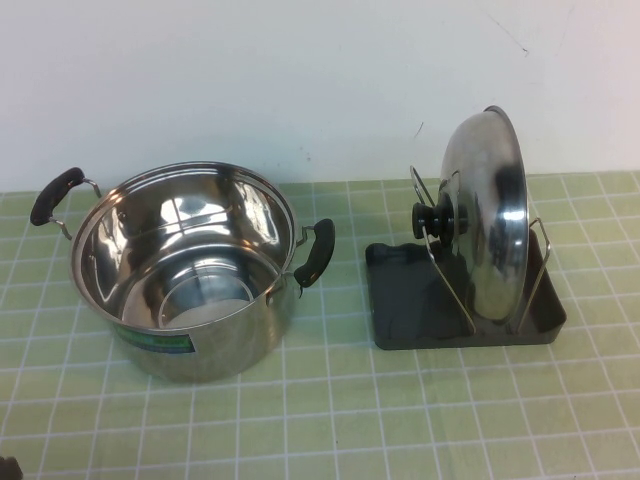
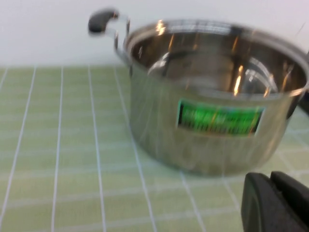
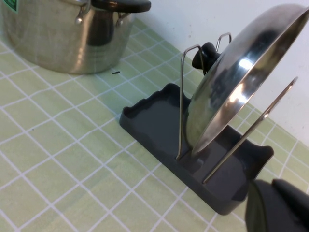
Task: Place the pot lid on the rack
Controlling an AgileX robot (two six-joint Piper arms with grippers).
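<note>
While the lid [image 1: 490,215] stands on edge in the rack [image 1: 400,310] at the right of the high view, only the left arm's dark tip reaches into that view, at the bottom left corner. The lid rests between the rack's upright wire loops [image 1: 440,250], its black knob [image 1: 433,220] pointing toward the left of the frame, its rim down in the dark grey tray and its top edge rising against the white wall [image 1: 300,70]. It leans slightly against the wires, nearly vertical. The pot [image 1: 185,270] sits at centre left on the green tiled tabletop [image 1: 400,420], open and uncovered, well apart from the rack; one black side handle [image 1: 315,252] points toward the rack, the other [image 1: 55,195] sits at the far left. A green label [image 1: 165,345] shows on the pot's near wall. In the left wrist view the left claw [image 2: 275,203] appears only as a dark shape at the lower right corner, near the pot [image 2: 212,96] and above the tabletop; it is pressed together. In the right wrist view the right claw [image 3: 277,208] appears as a dark shape at the lower right corner, just beside the near end of the rack [image 3: 159,125], touching nothing visible; it too is pressed together. That view shows the lid [image 3: 241,72] seated between two wires, knob [image 3: 205,55] facing the pot [image 3: 63,34].
</note>
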